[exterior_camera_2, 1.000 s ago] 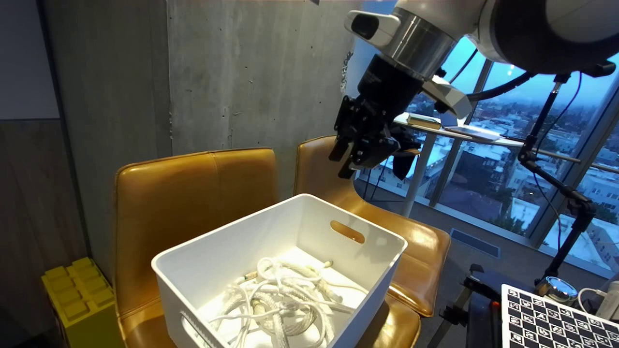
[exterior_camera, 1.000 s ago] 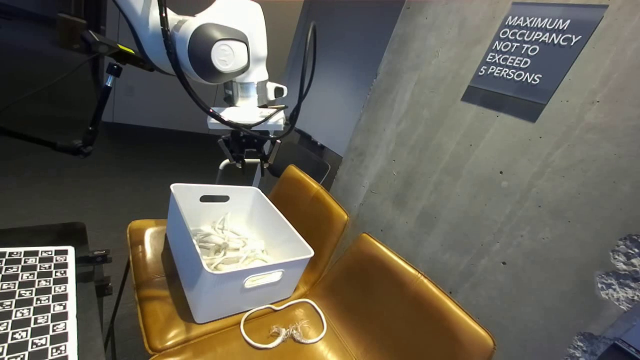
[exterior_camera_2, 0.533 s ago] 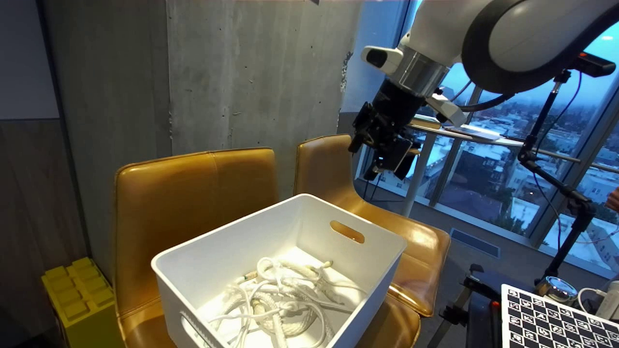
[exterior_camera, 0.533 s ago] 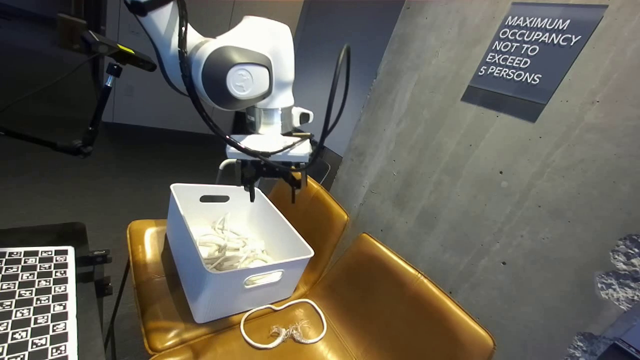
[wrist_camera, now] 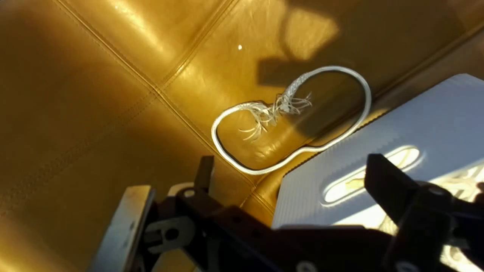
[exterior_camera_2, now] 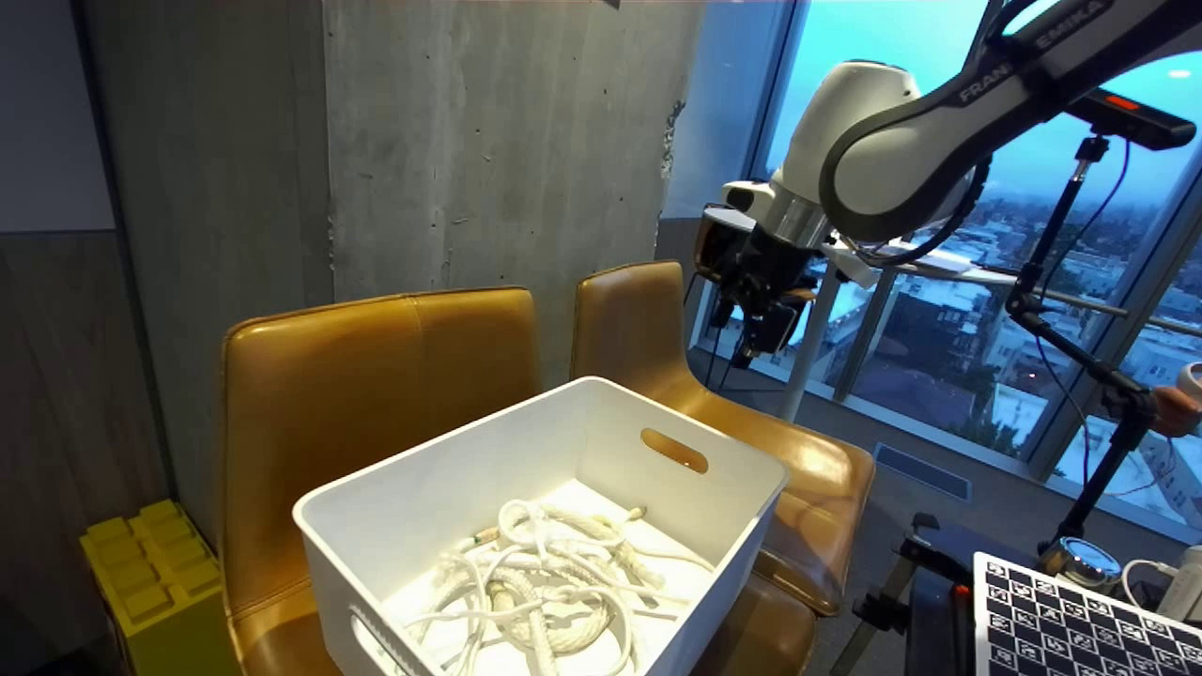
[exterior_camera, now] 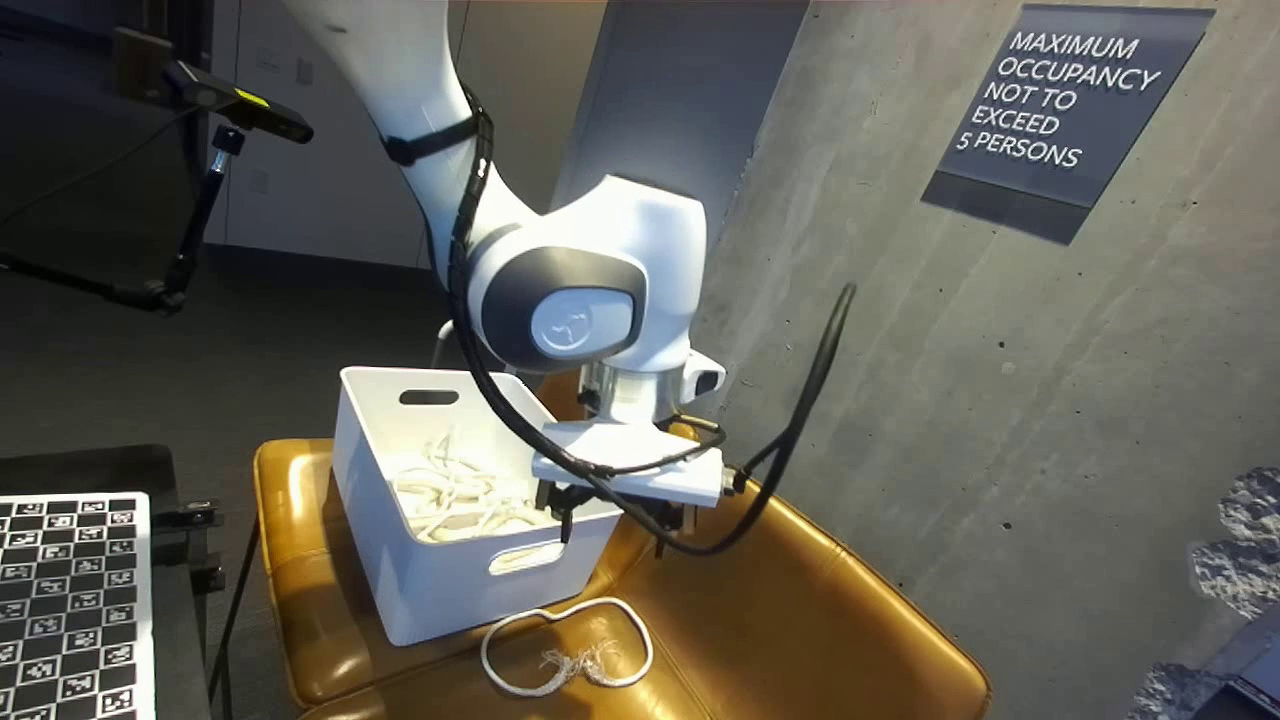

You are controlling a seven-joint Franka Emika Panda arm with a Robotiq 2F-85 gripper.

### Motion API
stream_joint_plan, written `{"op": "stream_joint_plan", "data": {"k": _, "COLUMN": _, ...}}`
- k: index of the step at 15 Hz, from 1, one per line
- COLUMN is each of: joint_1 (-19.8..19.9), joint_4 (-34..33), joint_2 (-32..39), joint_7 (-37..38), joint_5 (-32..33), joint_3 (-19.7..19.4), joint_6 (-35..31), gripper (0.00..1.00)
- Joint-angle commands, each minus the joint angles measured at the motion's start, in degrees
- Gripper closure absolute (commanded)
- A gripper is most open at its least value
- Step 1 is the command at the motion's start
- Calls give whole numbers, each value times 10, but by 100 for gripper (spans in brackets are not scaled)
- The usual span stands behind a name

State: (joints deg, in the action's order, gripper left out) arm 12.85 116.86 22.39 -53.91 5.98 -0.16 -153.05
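The hand [wrist_camera: 290,157] stands wide, with nothing between its fingertips [wrist_camera: 383,179], above a tan leather chair [exterior_camera: 800,600]. A loose loop of white rope [wrist_camera: 290,91] lies on the seat, well apart from the hand's grasp. In the wrist view it sits at 12 o'clock from the gap between the fingertips; its long axis runs from between 8 and 9 o'clock to between 2 and 3 o'clock, a slight tilt off the line joining the 2 fingertips. The frayed ends [wrist_camera: 264,115] meet on the loop's 12 o'clock side. In an exterior view the loop is at about 7 o'clock from the hand.

A white box [exterior_camera: 450,600], seen in both exterior views, holds a tangle of pale rope [exterior_camera_2: 545,582]. In the wrist view it lies between 3 and 4 o'clock, with 1 fingertip in front of its handle hole [wrist_camera: 351,187]. Whether loop and box touch, I cannot tell.

A grey sign [exterior_camera: 1060,120] on the concrete wall [exterior_camera: 880,420] reads "MAXIMUM OCCUPANCY NOT TO EXCEED 5 PERSONS". On the arm [exterior_camera_2: 901,150], "FRAN" and "EMIKA" can be read. The marks on a patterned board [exterior_camera: 70,620] are too small to make out.
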Motion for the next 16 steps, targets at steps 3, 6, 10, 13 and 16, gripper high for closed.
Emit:
{"op": "stream_joint_plan", "data": {"k": 3, "joint_1": 26, "joint_4": -119, "joint_2": 134, "joint_7": -21, "joint_5": -12, "joint_3": 14, "joint_6": 19, "gripper": 0}}
{"op": "stream_joint_plan", "data": {"k": 6, "joint_1": 33, "joint_4": -174, "joint_2": 197, "joint_7": -40, "joint_5": -3, "joint_3": 27, "joint_6": 43, "gripper": 0}}
{"op": "stream_joint_plan", "data": {"k": 10, "joint_1": 43, "joint_4": -257, "joint_2": 259, "joint_7": -114, "joint_5": -5, "joint_3": 51, "joint_6": 136, "gripper": 0}}
{"op": "stream_joint_plan", "data": {"k": 13, "joint_1": 35, "joint_4": -322, "joint_2": 298, "joint_7": -150, "joint_5": -6, "joint_3": 50, "joint_6": 205, "gripper": 0}}
{"op": "stream_joint_plan", "data": {"k": 16, "joint_1": 24, "joint_4": -373, "joint_2": 336, "joint_7": -171, "joint_5": 0, "joint_3": 39, "joint_6": 241, "gripper": 0}}
